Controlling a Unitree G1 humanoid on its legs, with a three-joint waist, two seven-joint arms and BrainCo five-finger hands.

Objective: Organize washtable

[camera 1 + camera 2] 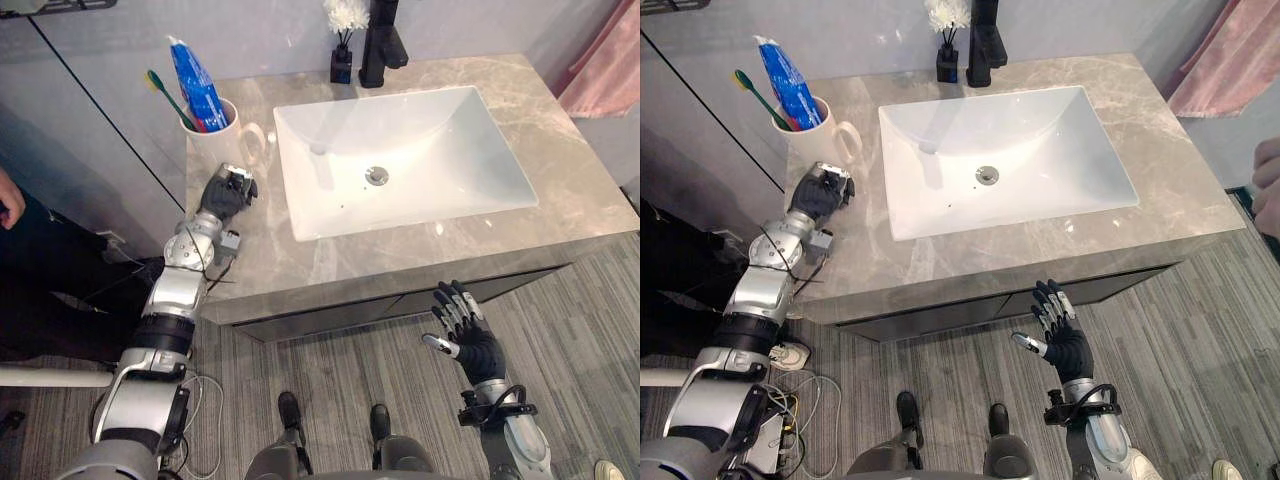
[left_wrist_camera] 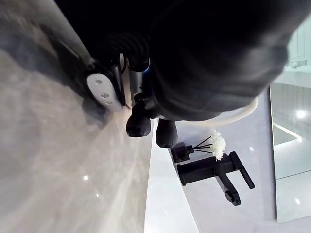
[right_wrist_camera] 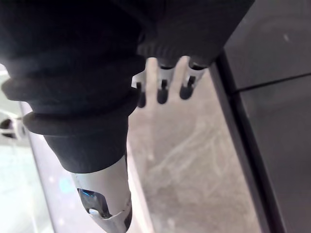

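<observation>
Nearest, out in front of the bench (image 1: 585,190) and over the striped grey floor (image 1: 340,375), the right robot hand (image 1: 462,325) is held up with its fingers straight and spread apart, holding nothing. The left robot hand (image 1: 228,192) rests on the grey marble bench top at its left end, between the bench's left edge and the white sink (image 1: 455,130). Its fingers look curled in together with nothing between them. Just beyond that robot hand stands a white mug (image 1: 222,138), right by the fingers, its handle turned toward the sink. A green toothbrush (image 1: 165,95) and a blue toothpaste tube (image 1: 198,85) stand upright in the mug. At the far edge of the bench, behind the sink, a black tap (image 1: 380,45) stands with a small black vase of white flowers (image 1: 343,45) just beside it on its left. A pink towel (image 1: 610,70) hangs at the far right
</observation>
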